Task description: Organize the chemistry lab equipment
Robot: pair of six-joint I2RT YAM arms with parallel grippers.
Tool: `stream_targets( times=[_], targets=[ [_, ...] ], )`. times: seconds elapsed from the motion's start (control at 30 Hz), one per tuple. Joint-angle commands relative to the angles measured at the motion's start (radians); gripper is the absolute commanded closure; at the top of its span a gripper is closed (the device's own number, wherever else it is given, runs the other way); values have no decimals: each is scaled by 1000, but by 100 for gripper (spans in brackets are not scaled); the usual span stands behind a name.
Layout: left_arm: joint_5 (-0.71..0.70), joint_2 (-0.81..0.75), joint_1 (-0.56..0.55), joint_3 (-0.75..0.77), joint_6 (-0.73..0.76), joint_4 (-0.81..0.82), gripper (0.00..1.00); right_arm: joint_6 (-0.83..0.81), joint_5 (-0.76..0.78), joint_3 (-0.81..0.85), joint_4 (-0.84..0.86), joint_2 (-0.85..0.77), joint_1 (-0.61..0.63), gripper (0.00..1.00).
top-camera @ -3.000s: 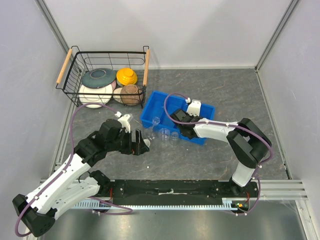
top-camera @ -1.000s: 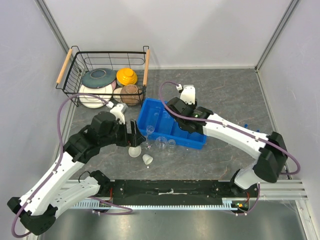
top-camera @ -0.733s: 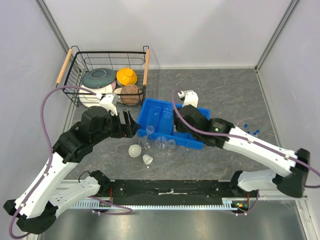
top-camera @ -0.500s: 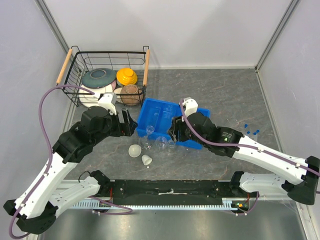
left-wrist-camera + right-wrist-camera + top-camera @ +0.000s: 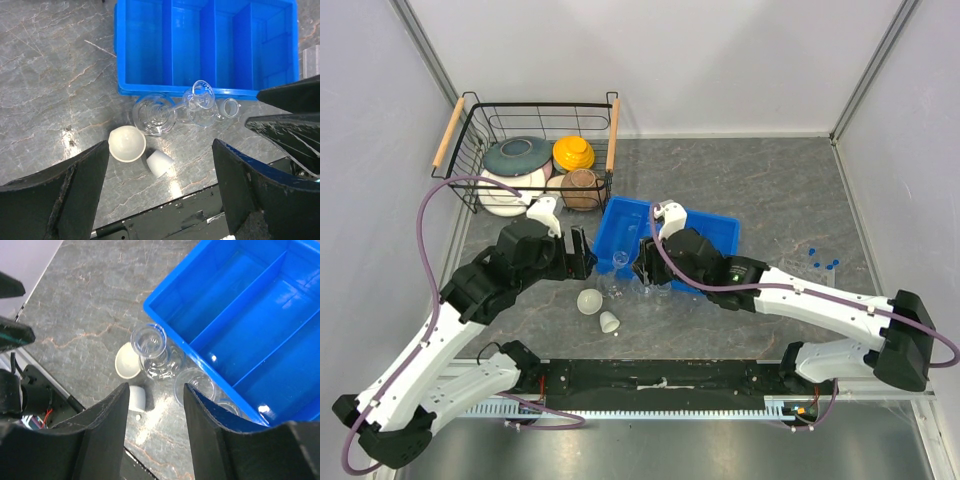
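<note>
Three clear glass pieces stand in a row on the worktop (image 5: 770, 180), close against the near long wall of the blue bin (image 5: 150, 91). The flask (image 5: 154, 114) is at the left end as the left wrist camera shows it, the beaker (image 5: 200, 102) with its pouring lip is in the middle, and the small beaker (image 5: 230, 107) is at the right end. The flask and the beaker stand so close that I cannot tell whether they touch. Just in front of the flask a white bowl (image 5: 127, 143) sits mouth up. A white cup (image 5: 159, 163) lies on its side just beside the bowl, nearer the arm bases.

The left claw (image 5: 160, 145) hangs above this group with its fingers (image 5: 60, 195) spread wide and nothing between them. The right claw (image 5: 156, 387) hangs over the same pieces from the bin's side, its fingers (image 5: 205, 440) also parted and holding nothing. In the top view the two claws face each other across the glassware.

Behind the left arm, at the far left of the worktop, stands a wire basket (image 5: 540, 103) with coloured bowls and plates. A few blue caps (image 5: 825, 263) lie well to the right of the bin
</note>
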Motion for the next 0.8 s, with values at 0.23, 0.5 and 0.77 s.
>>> stream_targets(
  times=[0.23, 0.5, 0.77],
  targets=[
    [21, -24, 3, -10, 25, 59, 10, 18, 111, 127, 60, 144, 2, 55],
    [17, -22, 3, -7, 33, 61, 10, 15, 115, 171, 60, 191, -8, 56],
    [18, -20, 3, -9, 33, 56, 10, 31, 102, 179, 60, 224, -20, 57]
  ],
)
